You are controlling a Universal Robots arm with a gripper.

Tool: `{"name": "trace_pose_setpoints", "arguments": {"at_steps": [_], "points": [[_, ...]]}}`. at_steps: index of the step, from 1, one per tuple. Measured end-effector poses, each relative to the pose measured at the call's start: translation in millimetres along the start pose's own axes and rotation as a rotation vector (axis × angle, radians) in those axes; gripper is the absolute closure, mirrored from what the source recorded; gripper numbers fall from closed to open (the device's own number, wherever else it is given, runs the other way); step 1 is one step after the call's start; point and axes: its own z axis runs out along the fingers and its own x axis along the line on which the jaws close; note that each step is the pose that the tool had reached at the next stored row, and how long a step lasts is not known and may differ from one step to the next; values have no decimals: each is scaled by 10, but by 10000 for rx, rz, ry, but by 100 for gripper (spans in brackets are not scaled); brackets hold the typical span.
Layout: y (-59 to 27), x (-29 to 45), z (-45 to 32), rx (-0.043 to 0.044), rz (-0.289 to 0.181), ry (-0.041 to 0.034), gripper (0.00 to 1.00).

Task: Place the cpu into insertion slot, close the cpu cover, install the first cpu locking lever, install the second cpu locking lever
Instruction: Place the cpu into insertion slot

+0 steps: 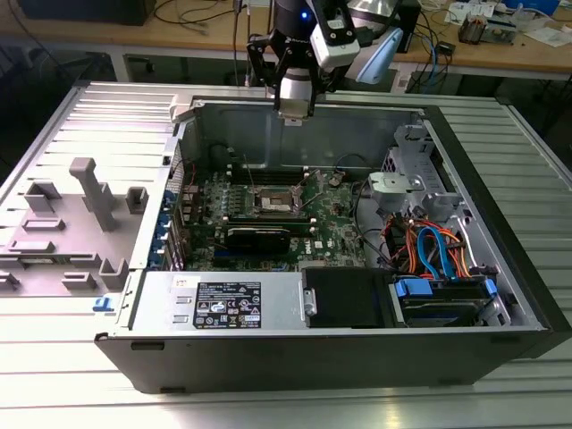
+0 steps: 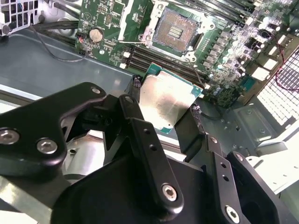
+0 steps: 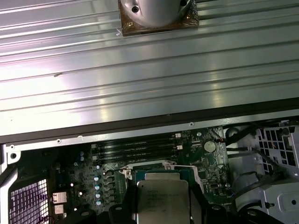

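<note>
The gripper (image 2: 164,103) pinches the cpu (image 2: 163,95) by two opposite edges, with one black finger (image 2: 134,88) pressed on each side and the chip's silvery metal top facing the second wrist camera. The cpu hangs in the air, well apart from the insertion slot (image 2: 175,30) and higher than it. The slot lies bare with its dark centre uncovered. The cpu cover (image 2: 134,16) is folded back just beside the slot, along one edge. Long black memory slots (image 2: 154,58) run alongside the insertion slot on the green circuit board (image 2: 219,51), and a round coin battery (image 2: 96,34) sits near the slot, beyond the cover. In the exterior view the arm holds the gripper above the far wall of the open computer case (image 1: 357,134), behind the insertion slot. The grey power supply (image 1: 223,304) lies on the near side of the slot.
</note>
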Motion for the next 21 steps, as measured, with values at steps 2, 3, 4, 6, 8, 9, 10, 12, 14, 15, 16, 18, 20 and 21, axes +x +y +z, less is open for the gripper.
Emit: {"name": "trace_pose_setpoints", "arguments": {"at_steps": [2, 3, 4, 6, 8, 9, 10, 12, 14, 15, 16, 18, 20, 21], "points": [[-1, 0, -1, 3, -1, 1, 45], [-1, -1, -1, 2, -2, 1, 45], [-1, -1, -1, 2, -2, 1, 45], [-1, -1, -1, 2, 37, -3, 45], [-2, -2, 1, 0, 196, -16, 45], [-2, -1, 2, -2, 329, -28, 45], [-2, -1, 4, -6, 387, -33, 45], [-6, 2, 7, -9, 418, -38, 45], [-8, 7, 8, -6, 454, -39, 45], [-10, 9, 10, -9, 468, -42, 45], [-13, 11, 12, -8, 487, -43, 45], [-16, 12, 14, -8, 589, -52, 45], [-17, 13, 15, -10, 693, -61, 45], [-17, 13, 15, -10, 702, -62, 45]]}}
